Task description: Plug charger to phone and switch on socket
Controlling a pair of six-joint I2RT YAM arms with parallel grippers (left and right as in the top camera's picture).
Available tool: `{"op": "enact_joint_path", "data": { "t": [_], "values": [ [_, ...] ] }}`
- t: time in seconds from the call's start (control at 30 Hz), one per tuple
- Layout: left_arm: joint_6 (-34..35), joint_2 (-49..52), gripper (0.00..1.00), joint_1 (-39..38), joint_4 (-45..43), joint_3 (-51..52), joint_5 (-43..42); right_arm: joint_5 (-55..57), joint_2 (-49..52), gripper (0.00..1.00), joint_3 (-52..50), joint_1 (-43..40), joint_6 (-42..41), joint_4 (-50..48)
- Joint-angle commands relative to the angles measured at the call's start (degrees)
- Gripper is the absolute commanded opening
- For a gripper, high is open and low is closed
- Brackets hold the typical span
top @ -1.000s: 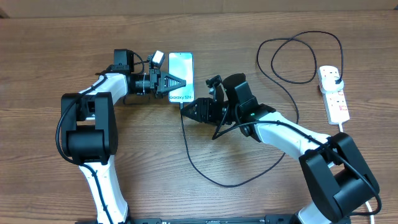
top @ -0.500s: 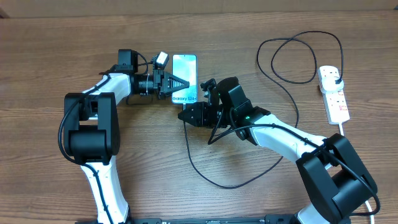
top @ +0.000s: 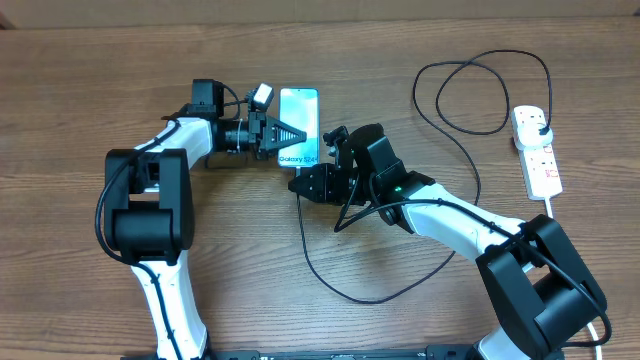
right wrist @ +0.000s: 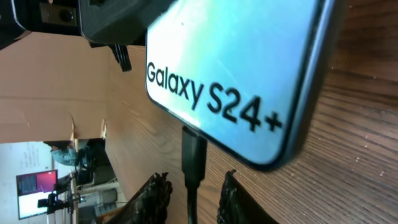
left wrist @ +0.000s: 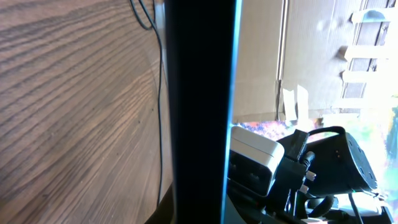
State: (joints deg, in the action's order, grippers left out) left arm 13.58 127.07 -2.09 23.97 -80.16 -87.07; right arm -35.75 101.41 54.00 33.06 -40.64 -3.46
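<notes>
Two arms meet at the phone (top: 298, 125), which is held near the middle of the wooden surface (top: 400, 50), clenched at its side edge by the left fingers (top: 283, 133). The plug (right wrist: 193, 152) of the charger (top: 330, 285) is seen against the phone's lower edge, flanked by the right fingers (right wrist: 152, 196), which are parted and clear of the cable. If the cable were snagged as they withdraw, the plug could be pulled loose. The socket (top: 538, 150) lies well apart, far right. No container is seen.
</notes>
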Motion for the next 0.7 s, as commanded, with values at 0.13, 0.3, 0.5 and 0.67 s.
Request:
{"op": "enact_joint_path", "data": {
  "t": [0.13, 0.3, 0.5, 0.67],
  "values": [
    [0.37, -2.67, 0.04, -0.61, -0.26, -0.24, -3.52, 0.33, -0.35, 0.22, 0.33, 0.09, 0.17, -0.28],
    [0.35, -2.67, 0.04, -0.61, -0.26, -0.24, -3.52, 0.42, -0.35, 0.14, 0.33, 0.09, 0.17, -0.31],
    [0.13, -2.67, 0.04, -0.63, -0.26, -0.24, -3.52, 1.4, -0.35, 0.04, 0.33, 0.09, -0.04, -0.31],
    [0.11, -2.69, 0.04, -0.68, -0.26, -0.24, -3.52, 1.4, -0.35, 0.04, 0.33, 0.09, -0.04, -0.63]
  ]
}}
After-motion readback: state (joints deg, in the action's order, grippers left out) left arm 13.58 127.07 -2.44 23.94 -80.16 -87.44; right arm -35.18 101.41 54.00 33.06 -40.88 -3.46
